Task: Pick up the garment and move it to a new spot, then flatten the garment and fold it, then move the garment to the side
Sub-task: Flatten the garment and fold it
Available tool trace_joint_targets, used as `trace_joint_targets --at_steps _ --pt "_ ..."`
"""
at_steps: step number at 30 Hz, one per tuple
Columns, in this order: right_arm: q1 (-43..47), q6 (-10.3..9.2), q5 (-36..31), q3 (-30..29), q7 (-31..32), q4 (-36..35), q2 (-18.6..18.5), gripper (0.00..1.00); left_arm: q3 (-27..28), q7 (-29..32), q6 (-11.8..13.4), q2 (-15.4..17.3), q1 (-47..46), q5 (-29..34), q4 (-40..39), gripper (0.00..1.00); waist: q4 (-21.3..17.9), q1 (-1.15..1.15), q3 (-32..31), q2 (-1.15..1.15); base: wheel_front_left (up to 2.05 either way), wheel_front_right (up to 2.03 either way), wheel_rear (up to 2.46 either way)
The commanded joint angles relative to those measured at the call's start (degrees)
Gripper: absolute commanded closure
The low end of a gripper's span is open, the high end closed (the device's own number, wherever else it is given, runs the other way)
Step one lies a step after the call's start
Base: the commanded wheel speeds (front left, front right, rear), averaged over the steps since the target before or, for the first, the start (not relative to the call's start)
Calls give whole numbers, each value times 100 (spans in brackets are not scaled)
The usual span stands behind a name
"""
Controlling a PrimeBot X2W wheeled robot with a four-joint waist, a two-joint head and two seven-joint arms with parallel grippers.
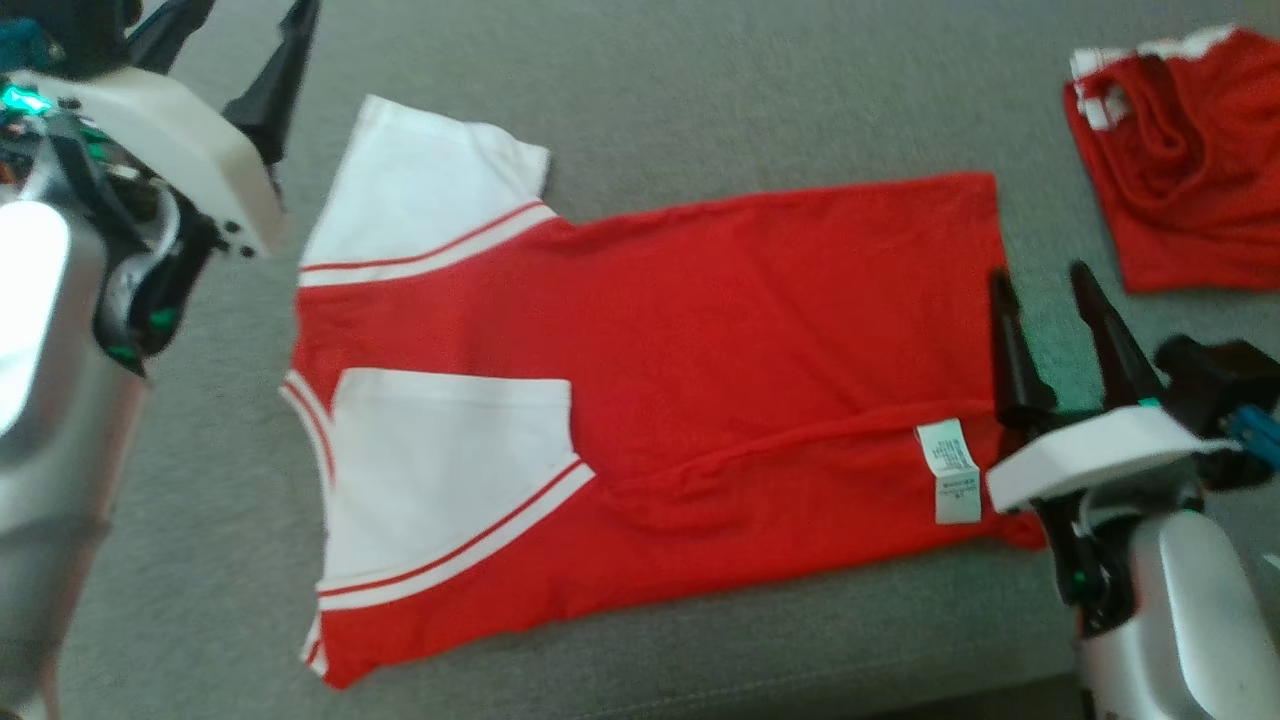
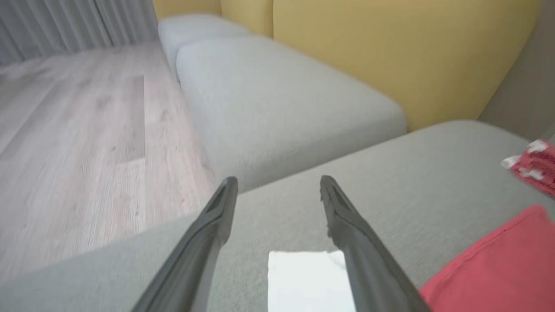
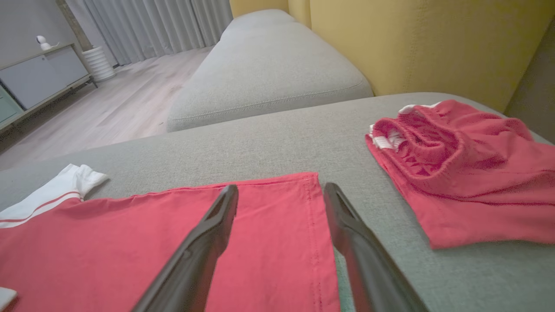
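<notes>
A red shirt [image 1: 720, 330] with white sleeves lies flat on the grey cushion [image 1: 700, 90], its near long side folded over so one white sleeve [image 1: 440, 470] and a care label [image 1: 950, 470] face up. My right gripper [image 1: 1040, 275] hovers open over the shirt's hem edge at the right; in the right wrist view its fingers [image 3: 208, 242] straddle that hem [image 3: 312, 225]. My left gripper [image 1: 240, 40] is open at the upper left, beside the far white sleeve [image 1: 420, 180], which shows between its fingers [image 2: 364, 251] as a white patch [image 2: 308, 281].
A second red garment [image 1: 1180, 160] lies bunched at the cushion's far right, also seen as red shorts [image 3: 468, 169]. Yellow back cushions [image 3: 425, 39] stand behind. A lower grey seat [image 2: 277, 95] and wooden floor [image 2: 78, 130] lie beyond the cushion's left edge.
</notes>
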Motion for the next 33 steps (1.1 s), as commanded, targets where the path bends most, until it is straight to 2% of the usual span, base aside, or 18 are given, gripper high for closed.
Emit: trace_joint_targets --at_steps 1,7,13,20,30,31,32,33 --pt "-184 18 0 197 -32 -204 -45 0 158 126 -26 331 -290 34 19 0 -271 -2 318 0 0 0 0" --pt "-494 18 51 395 -179 -162 -45 0 -2 481 -113 590 -638 105 818 0 -579 -2 793 0 0 0 0" --pt "-516 18 137 405 -356 -23 -45 0 -50 561 -145 627 -685 13 1187 0 -718 -2 1040 0 0 0 0" --pt "-501 18 224 453 -496 119 -45 0 -178 662 -183 627 -666 -92 1361 0 -779 -2 1079 0 0 0 0" --pt "-559 18 268 497 -566 218 -45 0 -579 906 -229 667 -596 -431 1076 0 -798 -2 1106 0 0 0 0" --pt "-574 18 278 515 -570 224 -45 0 -607 911 -230 685 -602 -436 1070 18 -806 -2 1118 0 0 0 0" --pt "-589 18 288 532 -574 232 -45 0 -629 902 -231 699 -613 -437 1070 53 -813 -2 1130 0 0 0 0" --pt "-618 18 297 554 -584 254 -45 0 -658 831 -231 729 -644 -406 1074 100 -825 -2 1146 0 0 0 0"
